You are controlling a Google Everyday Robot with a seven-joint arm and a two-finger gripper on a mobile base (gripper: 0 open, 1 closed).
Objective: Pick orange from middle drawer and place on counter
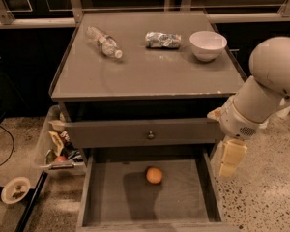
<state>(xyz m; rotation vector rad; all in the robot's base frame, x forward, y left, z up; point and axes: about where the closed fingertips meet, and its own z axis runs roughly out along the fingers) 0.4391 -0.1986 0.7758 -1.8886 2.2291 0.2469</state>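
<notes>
Lying alone in middle drawer (183, 199): one orange (154, 175). Gripper (231, 158) at its 3 o'clock, outside the drawer, grip unreadable. Counter (150, 74): one bottle (102, 41), one crushed can (163, 39), one bowl (208, 45).

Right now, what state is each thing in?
middle drawer: pulled open.
orange: loose on its floor, ungrasped.
upper drawer: shut.
bottle: lying on its side on the counter.
bowl: upright.
claw: right of the open drawer, apart from the orange.

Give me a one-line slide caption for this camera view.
Orange lies in the open middle drawer; the claw hangs outside it, below the counter.
</notes>
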